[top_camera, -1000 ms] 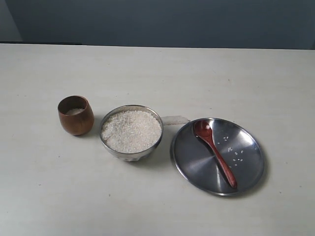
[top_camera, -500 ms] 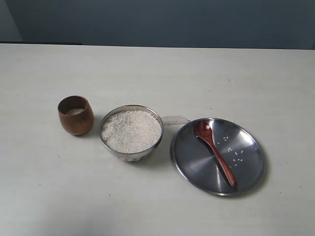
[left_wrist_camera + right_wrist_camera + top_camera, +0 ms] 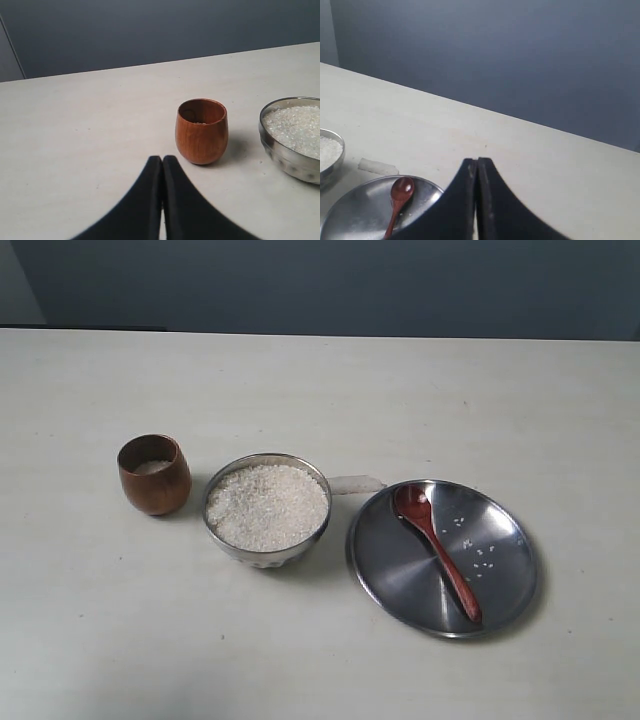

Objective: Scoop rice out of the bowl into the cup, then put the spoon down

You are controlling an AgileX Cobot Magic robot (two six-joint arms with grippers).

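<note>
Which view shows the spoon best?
Exterior view: the whole spoon shows, lying on the plate, from scoop end to handle tip. The right wrist view catches only its scoop end and part of the handle at the frame's edge. The left wrist view misses it.

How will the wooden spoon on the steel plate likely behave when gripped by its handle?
The spoon looks like rigid wood, so it probably won't flex. Its glossy finish and slim handle suggest it may slip or twist in a grip. Lying on the smooth plate, it could skid if nudged.
</note>
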